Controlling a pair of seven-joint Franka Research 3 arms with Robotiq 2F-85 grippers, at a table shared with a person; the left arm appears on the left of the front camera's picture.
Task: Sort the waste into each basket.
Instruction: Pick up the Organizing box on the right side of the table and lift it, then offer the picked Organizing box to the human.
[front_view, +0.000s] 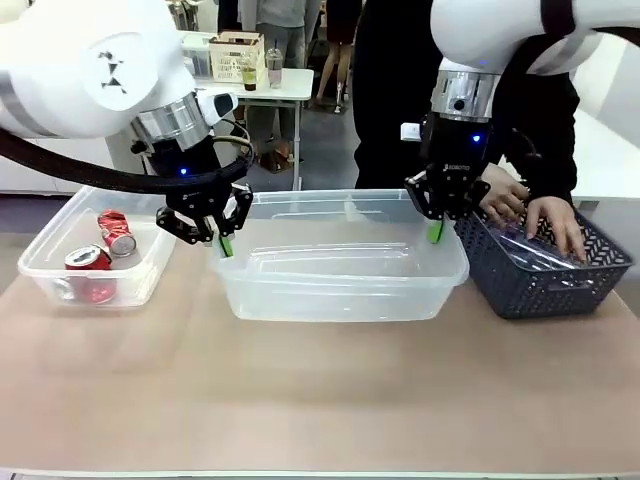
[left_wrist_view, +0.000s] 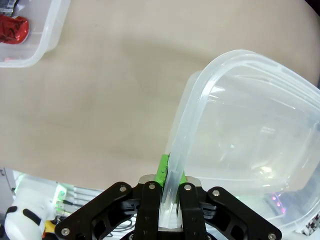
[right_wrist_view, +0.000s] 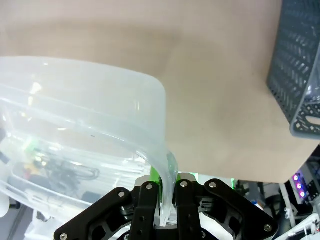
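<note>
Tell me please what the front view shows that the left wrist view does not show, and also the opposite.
Only the front view shows the person's hands in the dark grey basket, the right tool clamped on the right rim of the large clear tub, and two red cans in the small tub.

Only the left wrist view shows up close the green pads pinching the rim.

Both show the left tool shut on the large tub, the small tub with a red can, and the tan table.

Front cam wide, wrist cams close-up
</note>
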